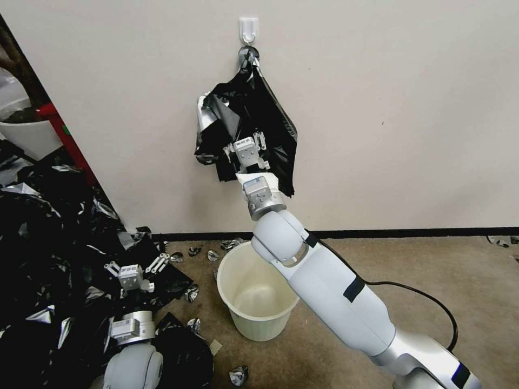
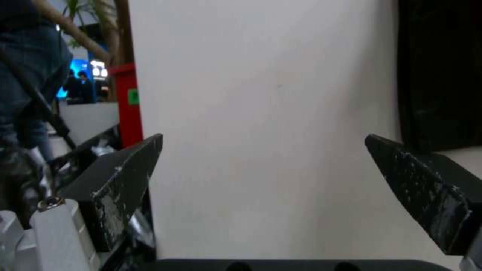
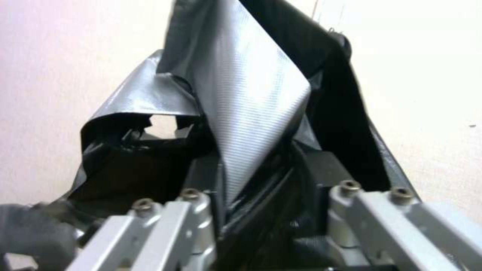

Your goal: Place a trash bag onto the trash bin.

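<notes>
Black glossy plastic hangs on the cream wall (image 1: 405,108) in the head view: this is the trash bag (image 1: 270,116), tied by its knotted top to a white wall hook (image 1: 248,28). The right arm reaches up from the lower right, and the right gripper (image 1: 244,141) is pushed into the lower part of the bag, with folds of plastic around its fingers. Under it on the brown carpet (image 1: 378,259) stands the trash bin (image 1: 258,294), a cream-white bucket, upright and with nothing inside. It stands near the black baseboard (image 1: 411,233). On the left lies a big heap of black plastic scraps (image 1: 38,243), and some small scraps lie around the bin. The left gripper (image 1: 135,265) is low over the edge of this heap, its jaws spread wide and holding nothing. A white planter tub (image 1: 27,132) and a red post (image 1: 67,138) are at the far left.

In the left wrist view, the two black fingers (image 2: 125,180) of the left gripper (image 2: 261,150) stand far apart with only the pale wall between them. The hanging bag (image 2: 442,71) is a dark shape at one edge.

In the right wrist view, the right gripper (image 3: 261,177) is closing its jaws on a fold of the bag (image 3: 251,90), which rises from between them against the wall. The film looks silvery grey where light falls on it.
</notes>
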